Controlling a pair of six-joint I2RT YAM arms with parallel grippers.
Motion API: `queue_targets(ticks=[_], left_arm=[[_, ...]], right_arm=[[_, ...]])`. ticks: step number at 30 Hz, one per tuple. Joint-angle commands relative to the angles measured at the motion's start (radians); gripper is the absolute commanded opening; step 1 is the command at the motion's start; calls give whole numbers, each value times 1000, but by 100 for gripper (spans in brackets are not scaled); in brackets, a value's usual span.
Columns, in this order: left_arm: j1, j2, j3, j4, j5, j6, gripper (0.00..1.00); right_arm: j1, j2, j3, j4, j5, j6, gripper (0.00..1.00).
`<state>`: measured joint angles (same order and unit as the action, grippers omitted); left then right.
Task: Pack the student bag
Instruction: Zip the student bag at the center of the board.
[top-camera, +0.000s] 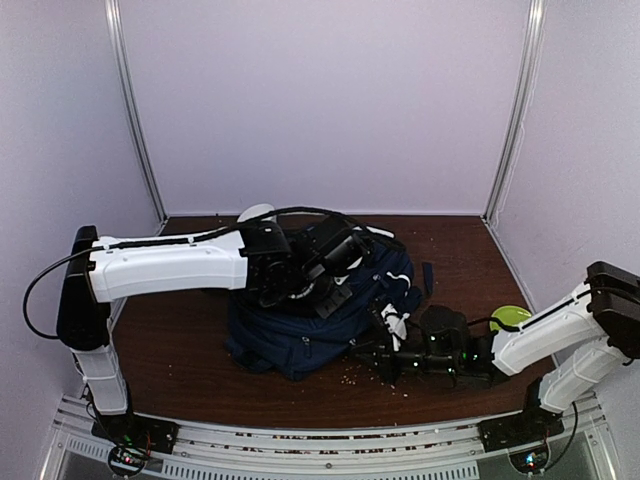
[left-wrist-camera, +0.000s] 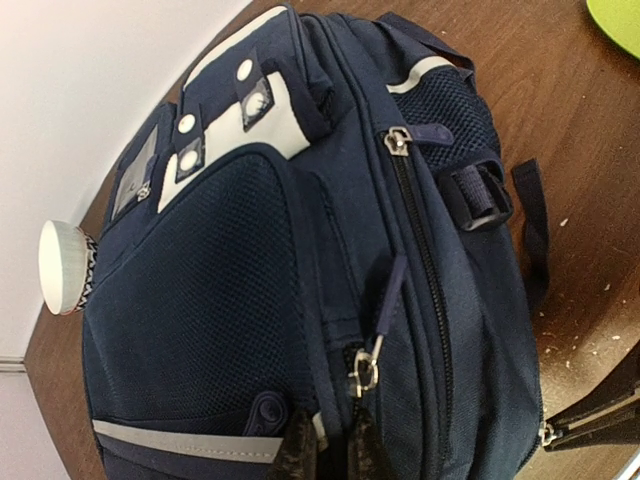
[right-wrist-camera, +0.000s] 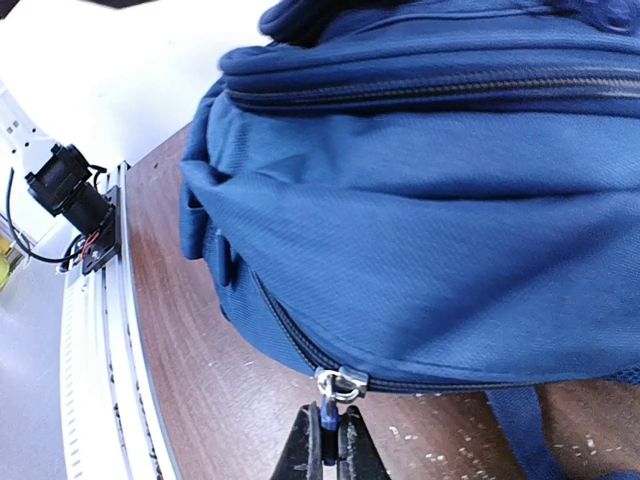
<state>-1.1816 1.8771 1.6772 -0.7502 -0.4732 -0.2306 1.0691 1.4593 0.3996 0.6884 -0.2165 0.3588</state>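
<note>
The bag (top-camera: 290, 345) lies slumped on the surface (top-camera: 180, 352): soft, floppy, likely light. The right fingers (right-wrist-camera: 300, 452) pinch a zip pull (right-wrist-camera: 328, 416); the left fingers (left-wrist-camera: 296, 458) are pressed together beside another slider (left-wrist-camera: 364, 374). Pulls look the best holds.

A lab test booth. Pale panels (top-camera: 320, 100) and metal posts (top-camera: 137, 120) rise behind the table (top-camera: 180, 345), slotted rail (top-camera: 300, 442) before it.

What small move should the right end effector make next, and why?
Probably draw the zipper pull slowly along its track. The right end effector is shut on this blue pull at the lower edge of the student bag, and the zippers in view look closed, so nothing can be packed yet.
</note>
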Motion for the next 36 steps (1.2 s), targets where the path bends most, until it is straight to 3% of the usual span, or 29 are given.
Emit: queue_targets(ticks=[1,12,23,32,34,36], left_arm=[[5,-5,42,130,35,-41,0],[5,-6,68,152,91,-101,0],[6,-7,82,196,227,-127,0],[5,-8,72,196,233,-135,0],[5,-17,63,200,225,-139,0],[5,-32,50,204,211,-138,0]], right_arm=[[62,-23,4,31,-24,-5,0],[153,101,81,132,40,51,0],[182,234,218,109,7,20,0],[183,257,228,122,-5,21,0],[186,231,215,104,-3,15,10],[188,186,182,98,8,14,26]])
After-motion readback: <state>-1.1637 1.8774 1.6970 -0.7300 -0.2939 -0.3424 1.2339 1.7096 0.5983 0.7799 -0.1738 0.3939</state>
